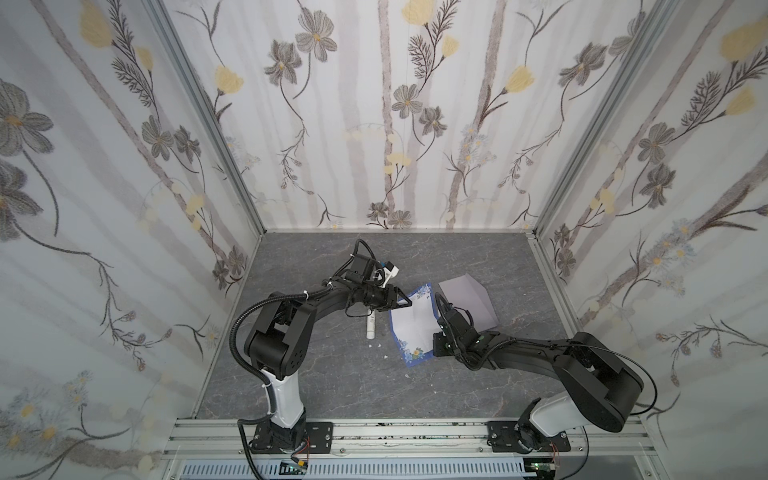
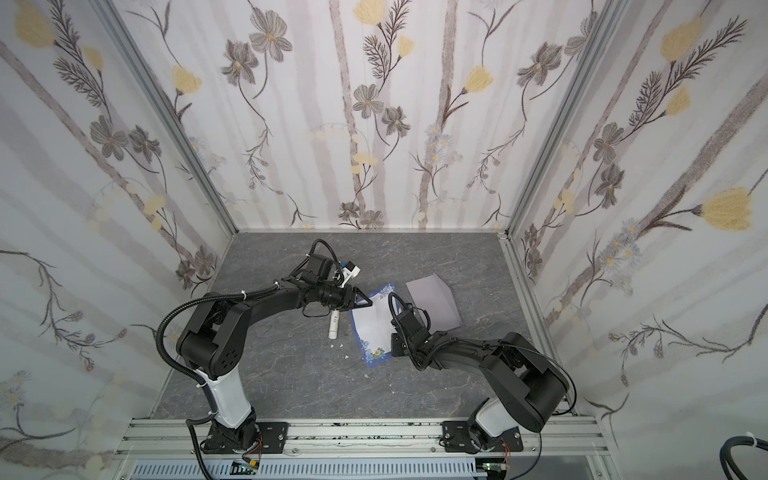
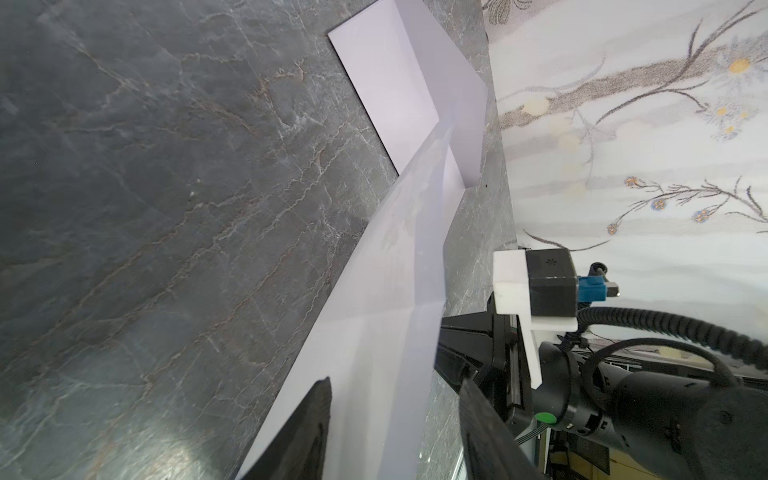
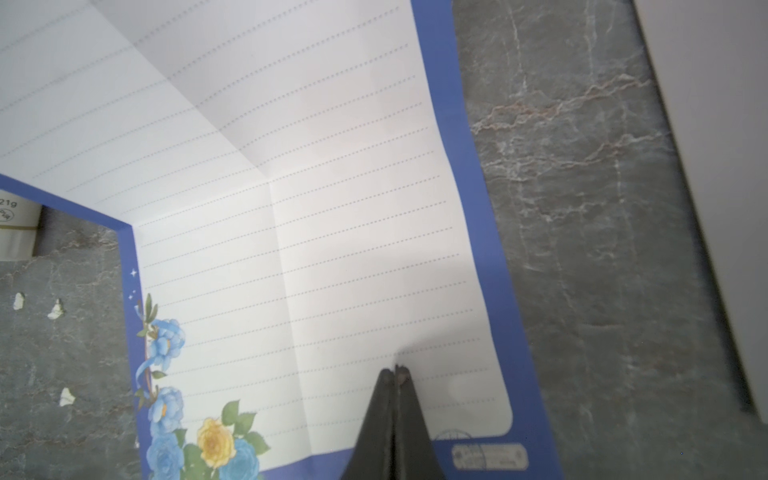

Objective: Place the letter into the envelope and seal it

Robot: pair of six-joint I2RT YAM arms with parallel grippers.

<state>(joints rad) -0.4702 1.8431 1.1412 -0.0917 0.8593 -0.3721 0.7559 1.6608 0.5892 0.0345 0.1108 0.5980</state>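
Soft even light, faint shadows, pale glare on the tabletop, bowed edges in top views, envelope blurred.

— Where does the letter lie?

— In both top views it sits mid-table, its long side running from about 1 o'clock to 7 o'clock. It is a white lined sheet with a blue border and blue flowers at both ends. Creases cross it, and its 1 o'clock half bows upward instead of lying flat.

— And the envelope?

— Plain grey-lavender, at about 2 o'clock from the letter, just beside it. Its flap stands open, nothing inside. The right wrist view shows a gap between the two.
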